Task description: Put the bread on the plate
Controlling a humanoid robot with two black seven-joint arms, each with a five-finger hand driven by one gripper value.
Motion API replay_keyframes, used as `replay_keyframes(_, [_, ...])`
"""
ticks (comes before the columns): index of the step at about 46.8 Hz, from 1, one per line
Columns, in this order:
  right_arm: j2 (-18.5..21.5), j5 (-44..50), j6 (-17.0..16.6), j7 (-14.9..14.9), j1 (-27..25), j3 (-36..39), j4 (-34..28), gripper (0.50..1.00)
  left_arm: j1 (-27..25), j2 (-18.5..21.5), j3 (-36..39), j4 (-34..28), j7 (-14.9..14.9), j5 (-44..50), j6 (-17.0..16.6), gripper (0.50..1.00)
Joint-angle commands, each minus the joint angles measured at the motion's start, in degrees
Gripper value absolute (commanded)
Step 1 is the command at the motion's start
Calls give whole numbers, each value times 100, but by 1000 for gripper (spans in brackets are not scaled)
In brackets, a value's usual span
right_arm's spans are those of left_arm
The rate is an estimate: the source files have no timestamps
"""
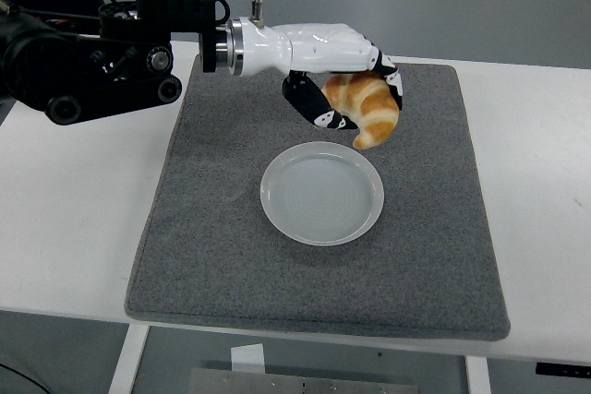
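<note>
A golden croissant (367, 108) hangs in the air, gripped by my left hand (349, 99), whose white and black fingers curl around it. The hand reaches in from the left on a black arm (88, 66) and is above the grey mat, just beyond the far right rim of the white plate (321, 193). The croissant's lower tip points down toward that rim without touching it. The plate holds nothing and lies near the middle of the mat. My right arm does not show.
The grey felt mat (222, 256) covers most of the white table (74, 219). The table's near edge runs along the bottom, with the frame below it.
</note>
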State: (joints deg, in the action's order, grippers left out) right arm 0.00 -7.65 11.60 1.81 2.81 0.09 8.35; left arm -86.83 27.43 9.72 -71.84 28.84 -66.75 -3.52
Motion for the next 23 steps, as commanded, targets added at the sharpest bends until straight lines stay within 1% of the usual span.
replay_keyframes(1, [0, 0, 0, -5, 0, 0, 0, 952, 184, -1, 3, 47, -1, -163, 0, 500])
replay_keyframes(10, [0, 0, 0, -5, 0, 0, 0, 952, 527, -19, 3, 240, -1, -470, 0, 500])
replay_keyframes(16, [0, 0, 0, -5, 0, 0, 0, 952, 764, -256, 12, 416, -1, -629, -9, 500])
replay_keyframes(23, [0, 0, 0, 4, 0, 0, 0, 952, 975, -379, 12, 565, -1, -743, -35, 500])
